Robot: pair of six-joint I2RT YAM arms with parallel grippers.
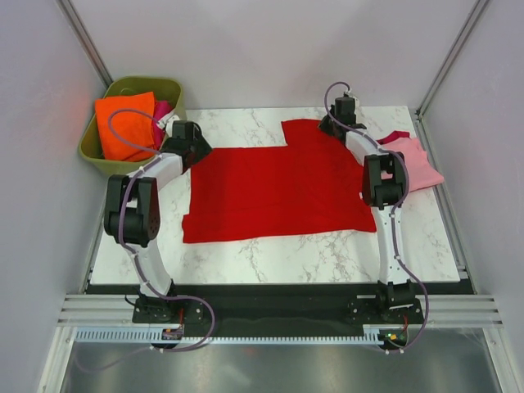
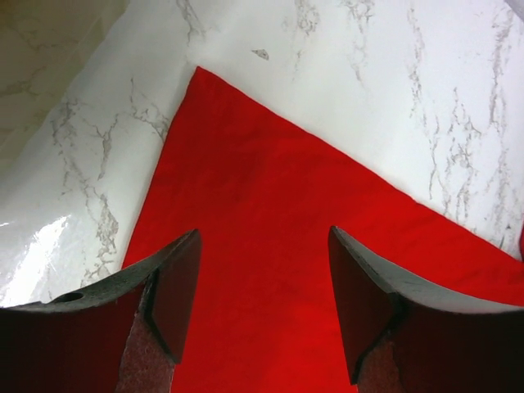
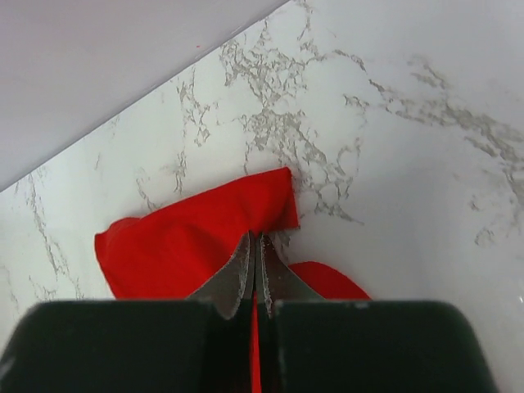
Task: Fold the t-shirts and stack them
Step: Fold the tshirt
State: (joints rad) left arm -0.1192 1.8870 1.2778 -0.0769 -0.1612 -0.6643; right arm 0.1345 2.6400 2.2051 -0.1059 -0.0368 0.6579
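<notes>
Right gripper (image 3: 255, 246) pinched the bright red cloth t-shirt (image 1: 278, 192) near the surface's (image 1: 311, 254) far edge, likely for folding; left gripper (image 2: 264, 236) hovered wide-open above it.

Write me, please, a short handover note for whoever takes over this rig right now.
Left gripper: open, fingers over the far left corner of the red t-shirt, gripping nothing.
Right gripper: shut on a bunched bit of the red t-shirt at its far right edge.
Pink t-shirt: at the right edge of the table, partly behind the right arm; I cannot tell whether it is folded.
Done: the red t-shirt has its near side folded in, with the far side still to fold.
Left: finish folding the red t-shirt, check the pink one, stack them.
</notes>
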